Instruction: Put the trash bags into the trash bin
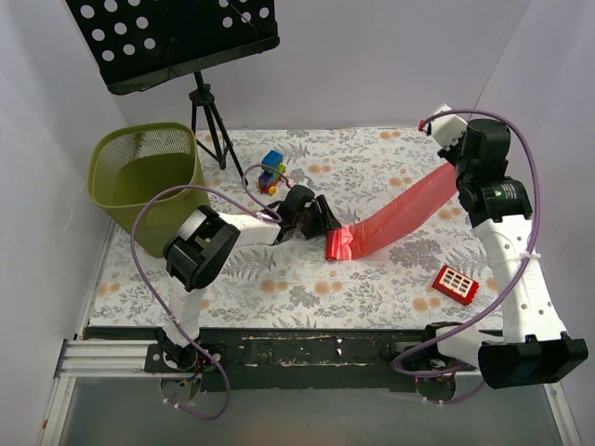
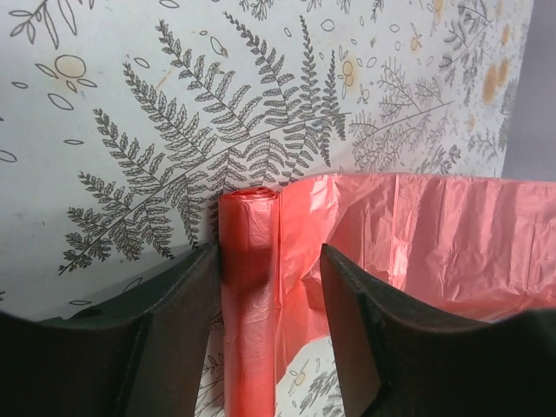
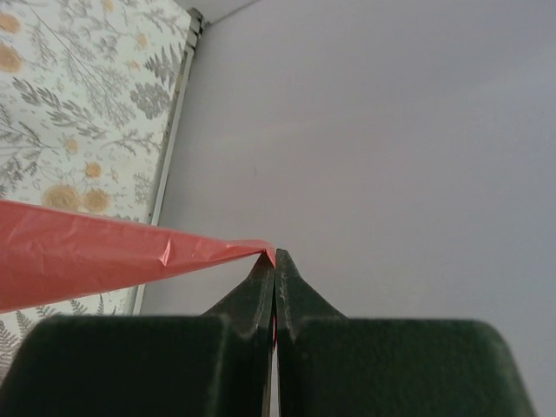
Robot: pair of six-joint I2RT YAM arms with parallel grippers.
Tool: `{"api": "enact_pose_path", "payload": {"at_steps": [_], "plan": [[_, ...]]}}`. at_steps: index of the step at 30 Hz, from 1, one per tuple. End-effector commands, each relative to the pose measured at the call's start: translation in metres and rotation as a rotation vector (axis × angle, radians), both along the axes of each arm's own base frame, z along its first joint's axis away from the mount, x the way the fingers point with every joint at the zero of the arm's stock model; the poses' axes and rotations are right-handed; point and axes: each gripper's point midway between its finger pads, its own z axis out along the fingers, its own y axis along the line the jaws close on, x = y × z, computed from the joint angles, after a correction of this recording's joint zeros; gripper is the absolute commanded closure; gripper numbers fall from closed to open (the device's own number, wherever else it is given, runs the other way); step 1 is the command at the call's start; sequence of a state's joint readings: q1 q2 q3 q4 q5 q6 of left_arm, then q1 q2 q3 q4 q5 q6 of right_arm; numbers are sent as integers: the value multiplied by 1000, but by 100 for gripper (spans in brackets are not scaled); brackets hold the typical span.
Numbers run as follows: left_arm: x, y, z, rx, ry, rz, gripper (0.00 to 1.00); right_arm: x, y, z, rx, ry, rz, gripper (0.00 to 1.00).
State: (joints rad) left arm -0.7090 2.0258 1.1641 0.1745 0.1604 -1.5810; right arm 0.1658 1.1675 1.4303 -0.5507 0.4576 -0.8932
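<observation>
Fern-print table [image 1: 307,279], green mesh bin [image 1: 149,153] rear left, colourful toy [image 1: 271,172] behind centre, red gridded block [image 1: 456,284] front right

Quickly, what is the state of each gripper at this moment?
Left gripper: open, fingers on both sides of the rolled end of the trash bag.
Right gripper: closed on the tip of the trash bag.

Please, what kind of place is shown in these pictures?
Probably a robot test cell in a lab: plain white walls close in a table with a floral cloth, two robot arms are bolted at its near edge, and odd props sit there, a music stand and a trash bin.
</observation>
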Motion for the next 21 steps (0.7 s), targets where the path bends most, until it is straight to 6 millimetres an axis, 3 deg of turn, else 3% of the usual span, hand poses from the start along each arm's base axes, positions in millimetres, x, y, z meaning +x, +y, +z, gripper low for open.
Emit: {"api": "enact_pose_path", "payload": {"at_steps": [1, 6, 16, 18, 20, 21], "plan": [[-51, 74, -102, 430, 197, 43, 51, 1, -34, 11, 24, -103, -128, 99], [-63, 80, -114, 498, 187, 11, 53, -2, -48, -19, 59, -71, -156, 99], [-87, 94, -144, 685, 113, -92, 71, -3, -42, -52, 148, -50, -153, 99], [-86, 94, -146, 699, 86, -119, 75, -2, -36, -60, 175, -28, -125, 89], [-81, 91, -142, 704, 36, -157, 95, -3, -27, -68, 211, 0, -85, 64], [-74, 88, -136, 704, -2, -169, 100, -3, -20, -73, 235, 21, -59, 54]]}}
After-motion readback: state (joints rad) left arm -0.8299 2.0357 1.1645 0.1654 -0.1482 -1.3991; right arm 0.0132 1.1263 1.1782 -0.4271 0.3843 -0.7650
